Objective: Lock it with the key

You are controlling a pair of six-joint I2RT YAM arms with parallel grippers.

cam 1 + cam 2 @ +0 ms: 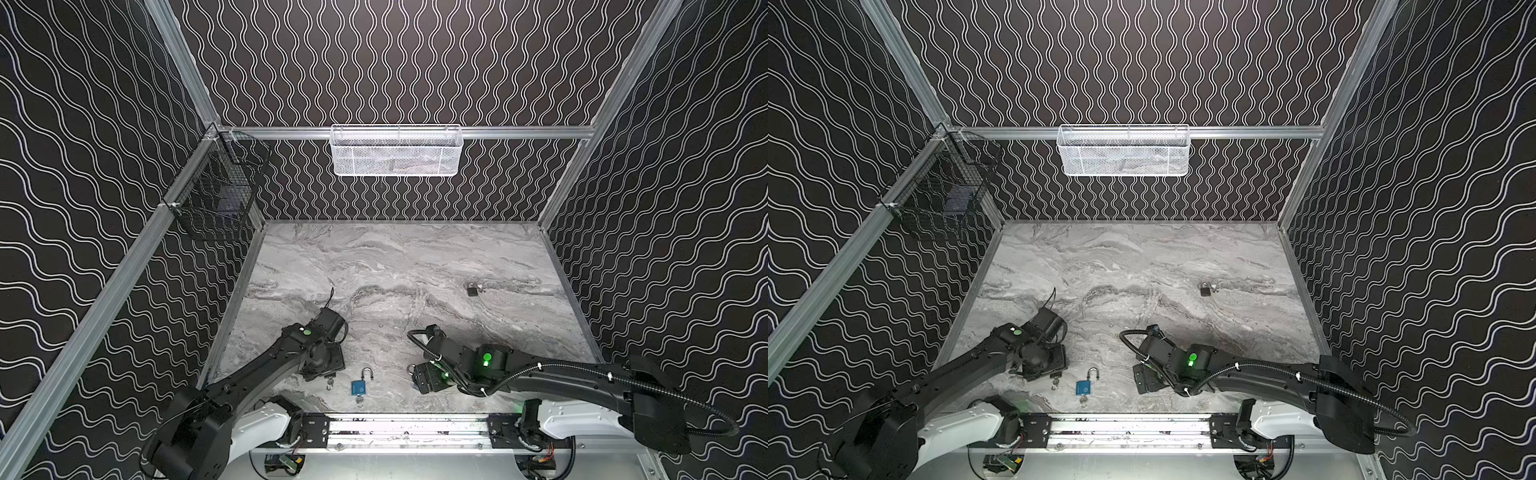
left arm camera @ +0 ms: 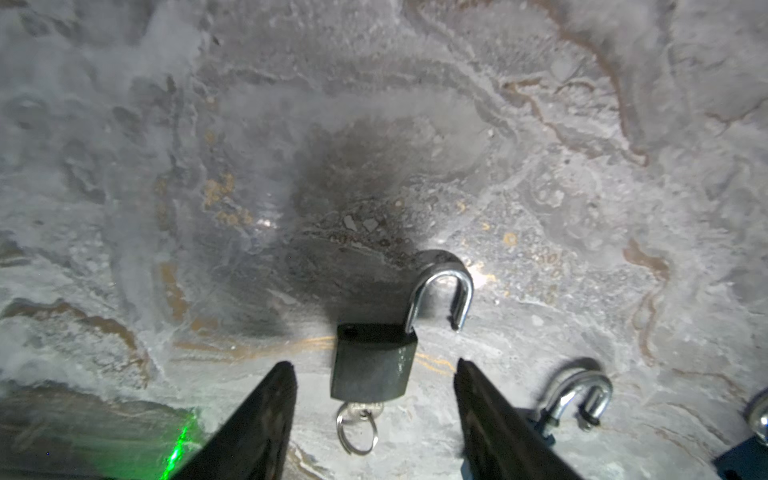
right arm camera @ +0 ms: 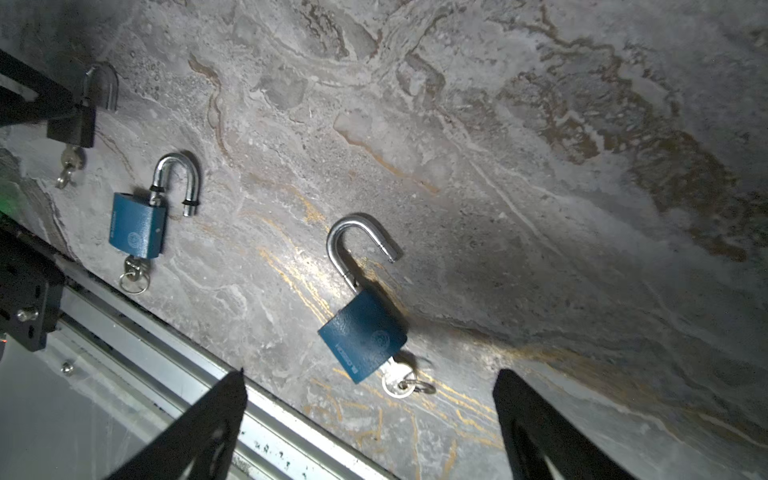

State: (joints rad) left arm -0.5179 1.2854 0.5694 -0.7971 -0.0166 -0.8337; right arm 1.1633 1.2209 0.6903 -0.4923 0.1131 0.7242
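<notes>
Black fingers [image 2: 266,415] of the left tool [image 2: 374,365] are spread, released, on either side of a dark grey metal padlock [image 2: 370,370], not touching it, near the front edge of the grey marbled desk [image 2: 415,104], left of its middle. Its steel shackle [image 2: 444,286] is swung open and a small silver key [image 2: 365,409] is lodged in its base. The right tool [image 3: 372,374] is held wide open over a blue metal padlock [image 3: 362,334] near the same edge.

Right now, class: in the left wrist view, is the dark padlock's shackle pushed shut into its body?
No, the shackle stands turned aside, its free end clear of the dark padlock body.
</notes>
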